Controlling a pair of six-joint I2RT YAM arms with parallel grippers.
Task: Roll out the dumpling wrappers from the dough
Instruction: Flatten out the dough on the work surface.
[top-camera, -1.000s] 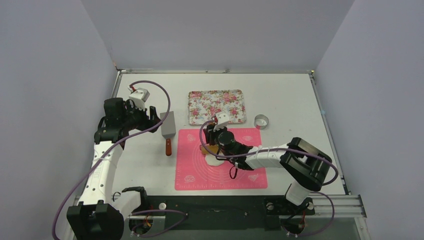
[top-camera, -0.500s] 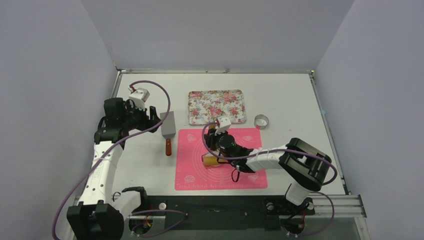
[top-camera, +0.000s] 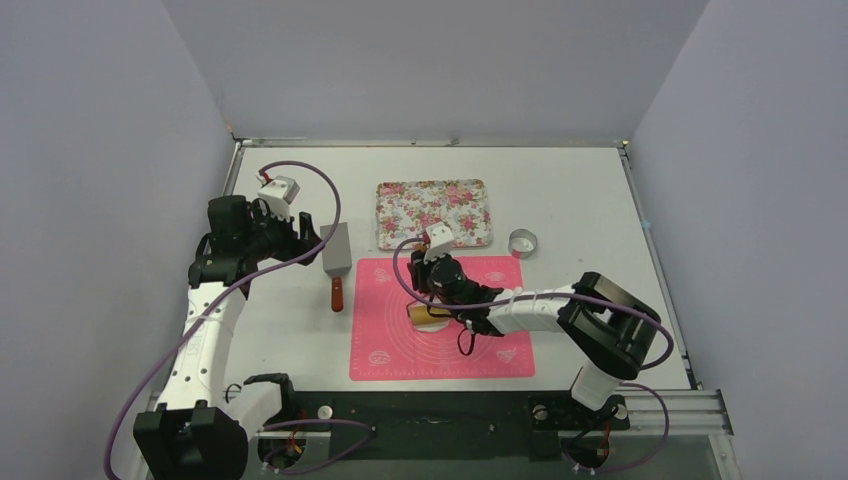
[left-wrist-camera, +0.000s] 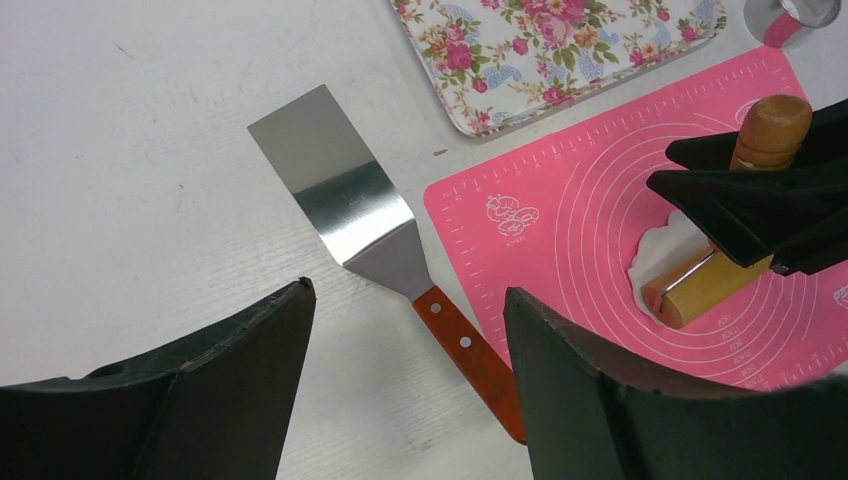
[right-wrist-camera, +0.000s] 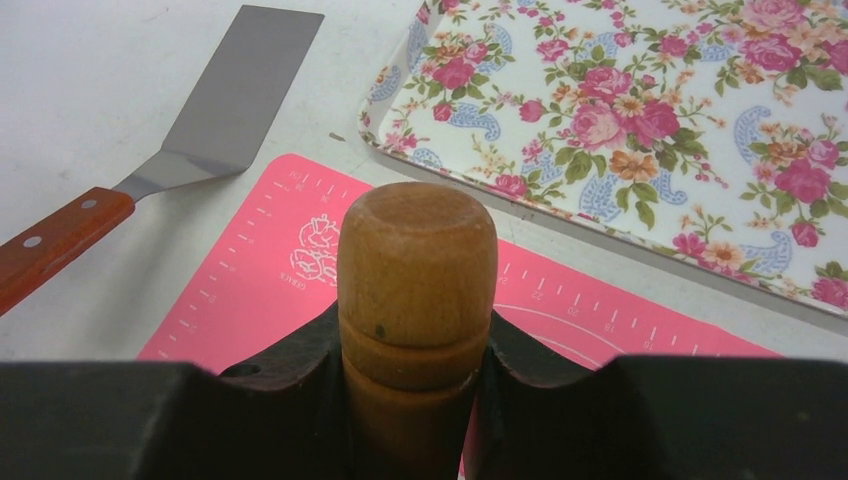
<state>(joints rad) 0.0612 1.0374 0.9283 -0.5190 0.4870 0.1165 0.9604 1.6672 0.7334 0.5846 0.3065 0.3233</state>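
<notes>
The dough (top-camera: 433, 325) is a flattened white patch on the pink mat (top-camera: 440, 352), seen in the left wrist view as dough (left-wrist-camera: 665, 250) showing beside the roller. A wooden rolling pin (top-camera: 421, 314) lies across it. My right gripper (top-camera: 447, 284) is shut on the rolling pin's handle (right-wrist-camera: 417, 260), which fills the gap between the right gripper's (right-wrist-camera: 415, 335) fingers. My left gripper (top-camera: 310, 238) hangs open over the table, left of the mat. The left gripper (left-wrist-camera: 405, 292) has nothing between its fingers. No dumpling wrappers are in view.
A metal spatula (top-camera: 337, 263) with a wooden handle lies on the table just left of the mat, below the left gripper. A floral tray (top-camera: 433, 213) sits beyond the mat. A metal ring cutter (top-camera: 522, 242) stands right of the tray.
My right gripper ran the rolling pin toward the near side over the dough, then back a little. The left arm has not moved.
</notes>
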